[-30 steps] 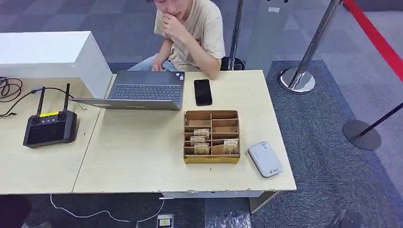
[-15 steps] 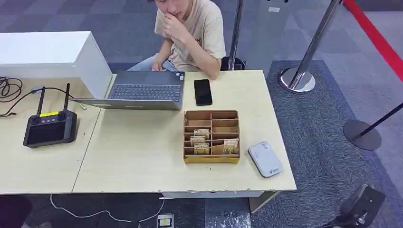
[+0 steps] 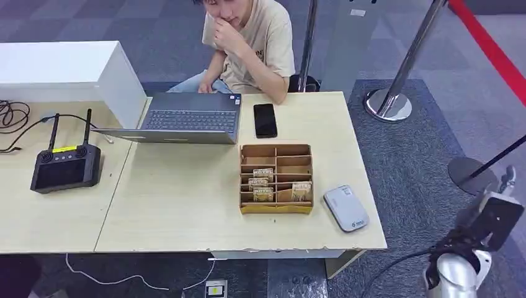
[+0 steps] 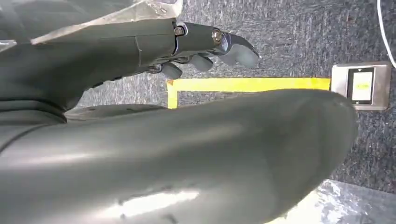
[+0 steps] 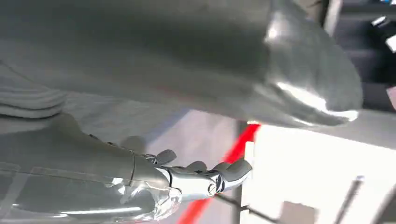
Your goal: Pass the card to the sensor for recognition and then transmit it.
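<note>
Two hands, both holding nothing w/ fingers apart: right hand (image 5: 205, 179) is raised above table height, right arm (image 3: 462, 267) is showing at the lower right off the table's corner; left hand (image 4: 205, 51) is dangling over carpet nr a yellow floor line. On the table (image 3: 180, 205), nearest edge first: the sensor (image 3: 346, 208), a grey-white slab, is lying flat just right of the box (image 3: 276, 179), close but apart. The box is a cardboard divider tray; cards (image 3: 263, 184) are standing upright in its nearer slots, more in the left column, one bunch at near right. Beyond, a phone (image 3: 265, 120) and laptop (image 3: 186, 118), w/ a person (image 3: 248, 46) sitting behind. Step in hand, as I read it: reaching for a card w/ the right hand, nothing done yet. To do it well: be coming in from above over the box's near-right slot, pinching one card by its top edge only, lifting straight up so neighbours aren't dragging out, & keeping clear of the sensor.
</note>
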Robot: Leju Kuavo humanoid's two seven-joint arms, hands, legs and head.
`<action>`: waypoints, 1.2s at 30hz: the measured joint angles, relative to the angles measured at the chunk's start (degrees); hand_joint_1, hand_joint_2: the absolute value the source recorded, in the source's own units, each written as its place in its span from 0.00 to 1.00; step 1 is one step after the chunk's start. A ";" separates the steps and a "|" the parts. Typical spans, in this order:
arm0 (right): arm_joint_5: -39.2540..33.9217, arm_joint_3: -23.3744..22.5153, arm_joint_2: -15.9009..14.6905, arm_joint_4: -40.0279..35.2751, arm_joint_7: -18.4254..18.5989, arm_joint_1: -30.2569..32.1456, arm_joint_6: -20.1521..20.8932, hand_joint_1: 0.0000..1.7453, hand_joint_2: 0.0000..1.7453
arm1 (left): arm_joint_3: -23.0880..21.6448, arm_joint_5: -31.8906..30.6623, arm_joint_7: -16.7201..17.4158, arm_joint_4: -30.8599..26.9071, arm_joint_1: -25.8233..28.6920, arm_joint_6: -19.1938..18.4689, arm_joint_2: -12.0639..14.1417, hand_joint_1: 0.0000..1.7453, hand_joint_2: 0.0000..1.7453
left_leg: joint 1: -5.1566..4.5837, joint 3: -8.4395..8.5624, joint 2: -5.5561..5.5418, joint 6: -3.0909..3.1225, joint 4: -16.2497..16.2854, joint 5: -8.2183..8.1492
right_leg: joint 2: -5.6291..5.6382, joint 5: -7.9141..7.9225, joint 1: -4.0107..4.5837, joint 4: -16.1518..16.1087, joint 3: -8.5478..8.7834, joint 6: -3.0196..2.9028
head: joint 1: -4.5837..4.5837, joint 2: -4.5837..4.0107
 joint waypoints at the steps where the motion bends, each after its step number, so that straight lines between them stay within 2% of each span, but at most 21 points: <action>1: 0.90 1.03 -0.35 -1.53 0.79 -0.46 0.00 0.00 0.00 | -0.28 -0.07 -0.02 0.02 -0.04 0.00 0.07 0.00 0.00 | 0.00 -0.01 0.00 0.00 0.00 0.00 | 0.00 0.00 0.00 0.01 0.01 0.00 | -0.02 0.00; 8: 4.06 9.86 -3.15 -9.48 4.13 -5.52 1.42 0.00 0.00 | -1.86 -0.39 -0.26 0.24 -0.32 0.02 0.46 0.00 0.00 | 0.01 0.00 0.01 0.00 0.00 0.00 | -0.01 0.00 0.00 0.01 -0.01 0.00 | -0.02 0.00; 16: 6.90 20.74 -6.23 -12.41 8.85 -12.86 5.99 0.00 0.00 | -3.13 -1.33 -1.03 0.33 -0.44 -0.04 0.85 0.00 0.00 | 0.00 -0.06 -0.08 -0.01 0.00 0.01 | -0.09 0.00 0.00 0.03 -0.03 0.00 | -0.02 0.00; 17: 7.30 22.58 -6.69 -12.41 9.46 -13.95 6.76 0.00 1.00 | -3.50 -1.44 -1.05 0.37 -0.45 -0.07 0.92 0.00 0.00 | 0.00 -0.06 -0.07 -0.01 0.00 0.01 | -0.09 0.00 0.00 0.02 -0.03 0.00 | -0.02 0.00; 27: 11.89 36.72 -10.36 -9.50 15.69 -22.72 12.31 0.00 1.00 | -5.60 -3.21 -1.90 0.59 -0.96 -0.48 1.38 0.00 0.00 | 0.02 -0.07 -0.09 -0.01 0.00 0.01 | -0.11 -0.01 0.00 0.02 -0.08 -0.01 | -0.02 0.00; 36: 19.21 44.46 -12.33 -3.57 20.44 -25.74 14.73 0.00 1.00 | -6.93 -4.50 -1.95 0.74 -1.17 -0.68 1.57 0.00 0.00 | 0.02 -0.17 -0.11 -0.01 0.00 0.01 | -0.15 0.00 0.00 0.02 -0.14 0.00 | -0.04 0.00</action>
